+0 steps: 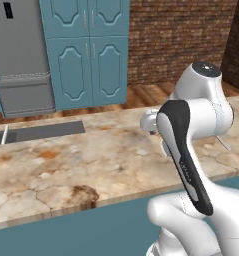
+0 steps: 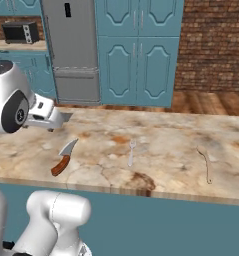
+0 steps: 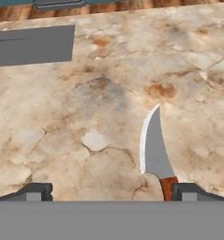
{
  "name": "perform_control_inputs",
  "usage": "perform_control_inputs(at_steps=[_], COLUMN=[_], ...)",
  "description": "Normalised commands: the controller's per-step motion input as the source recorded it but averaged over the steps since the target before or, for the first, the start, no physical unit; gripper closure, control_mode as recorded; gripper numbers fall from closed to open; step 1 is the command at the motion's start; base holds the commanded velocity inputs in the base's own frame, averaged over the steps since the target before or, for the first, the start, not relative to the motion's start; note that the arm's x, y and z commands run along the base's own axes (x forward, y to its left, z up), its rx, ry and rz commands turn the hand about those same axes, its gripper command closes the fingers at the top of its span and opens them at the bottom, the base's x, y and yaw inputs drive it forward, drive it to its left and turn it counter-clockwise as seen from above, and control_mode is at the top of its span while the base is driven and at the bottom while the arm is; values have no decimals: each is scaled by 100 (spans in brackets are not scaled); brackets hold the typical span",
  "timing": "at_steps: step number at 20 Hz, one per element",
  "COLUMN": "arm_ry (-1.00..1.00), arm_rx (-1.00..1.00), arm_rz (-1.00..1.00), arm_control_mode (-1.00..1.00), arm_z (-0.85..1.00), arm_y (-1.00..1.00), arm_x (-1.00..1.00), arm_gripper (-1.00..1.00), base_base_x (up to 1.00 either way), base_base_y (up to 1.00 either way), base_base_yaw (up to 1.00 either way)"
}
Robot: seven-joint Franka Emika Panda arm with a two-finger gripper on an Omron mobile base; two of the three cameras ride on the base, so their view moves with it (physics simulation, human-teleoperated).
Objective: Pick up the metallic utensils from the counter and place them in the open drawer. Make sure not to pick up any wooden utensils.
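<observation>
So end effector [image 3: 108, 191] hovers over table [image 2: 166, 145], fingers spread wide, nothing gripped. Knife [image 3: 153, 150] lies flat at 5 o'clock in hand view, reddish handle by right fingertip. Silver fork [image 2: 131, 152] sits at knife's 3 o'clock, apart.

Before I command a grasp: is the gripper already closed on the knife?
No: in the hand view the gripper stands open, its fingertips apart, with the knife lying flat on the counter.

One knife [image 2: 64, 156], one fork [image 2: 131, 153], one wooden utensil [image 2: 206, 164] on one counter [image 2: 166, 145].
</observation>
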Motion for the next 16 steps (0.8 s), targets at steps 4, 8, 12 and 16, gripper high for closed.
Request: perform_control_inputs(at_steps=[4, 8, 12, 16], arm_ry=[19, 17, 9, 2], arm_rx=[0, 0, 0, 0], arm_rz=[-6, -2, -1, -1], arm_control_mode=[-100, -100, -100, -100], arm_z=[-1, 0, -5, -22], arm_y=[-25, -33, -17, -13], arm_x=[-42, -45, -29, -14], arm_gripper=[-100, -100, -100, -100], base_base_x=[0, 0, 0, 0], base_base_y=[0, 0, 0, 0], base_base_yaw=[0, 0, 0, 0])
